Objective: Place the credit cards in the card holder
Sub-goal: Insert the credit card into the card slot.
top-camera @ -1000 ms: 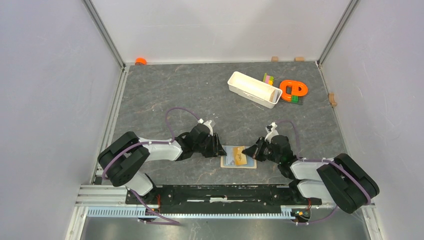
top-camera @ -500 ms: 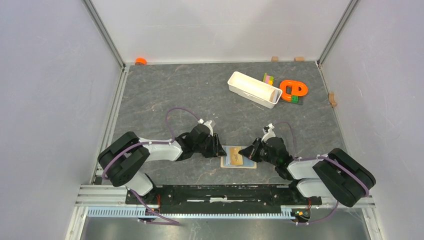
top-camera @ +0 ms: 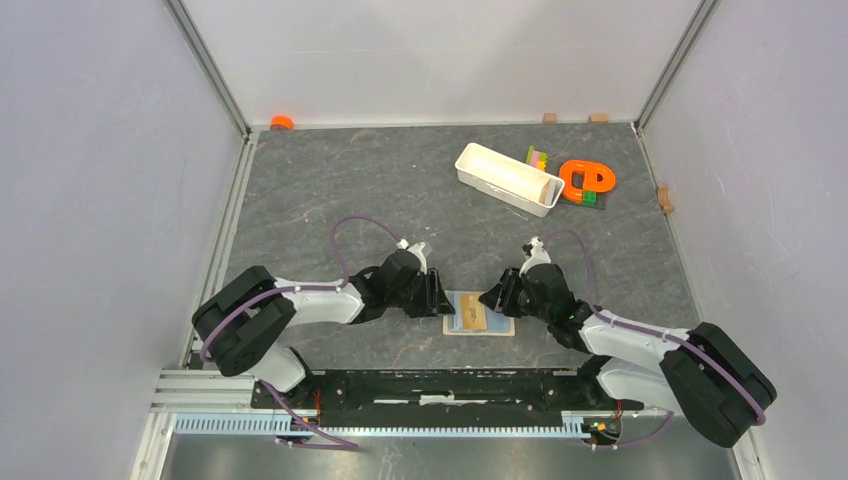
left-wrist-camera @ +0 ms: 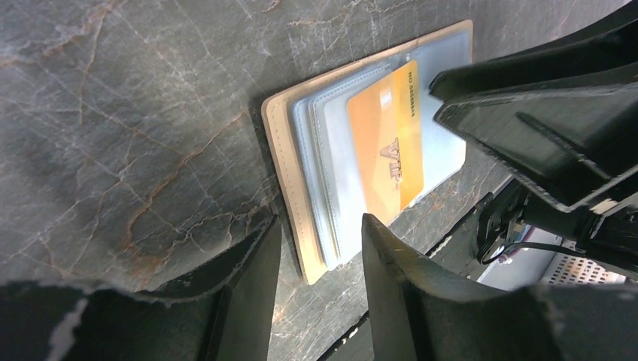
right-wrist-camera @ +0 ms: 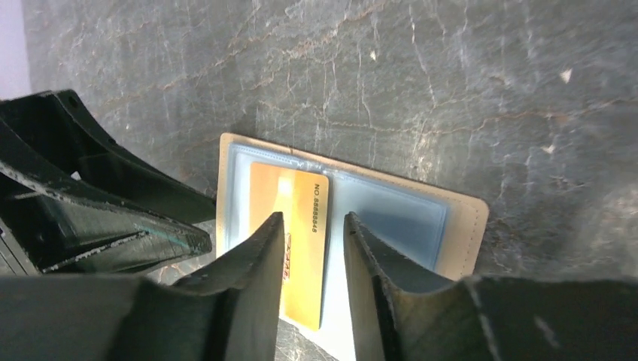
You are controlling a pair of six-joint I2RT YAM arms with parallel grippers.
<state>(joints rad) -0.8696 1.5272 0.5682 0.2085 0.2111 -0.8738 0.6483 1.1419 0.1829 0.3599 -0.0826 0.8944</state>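
Observation:
The tan card holder [top-camera: 501,327] lies open and flat on the table between both arms, its clear blue-tinted sleeves facing up [left-wrist-camera: 280,150] [right-wrist-camera: 460,218]. A gold credit card [top-camera: 474,316] [left-wrist-camera: 387,147] [right-wrist-camera: 301,195] lies on its sleeves; I cannot tell whether it sits inside a pocket. My right gripper [top-camera: 491,300] [right-wrist-camera: 313,218] hovers just over the card, jaws open, nothing between them. At the holder's left edge my left gripper [top-camera: 444,297] [left-wrist-camera: 321,226] stands open, the holder's near corner just beyond its fingertips. No other card shows.
A long white tray [top-camera: 508,178] stands at the back right, with an orange toy [top-camera: 586,181] and coloured blocks [top-camera: 538,158] beside it. An orange piece [top-camera: 282,122] lies in the far left corner. Small wooden blocks [top-camera: 665,198] sit along the right wall.
My right gripper has gone from shut to open, letting go of the gold card, and shifted slightly left and away. The left gripper stays put, jaws a touch wider.

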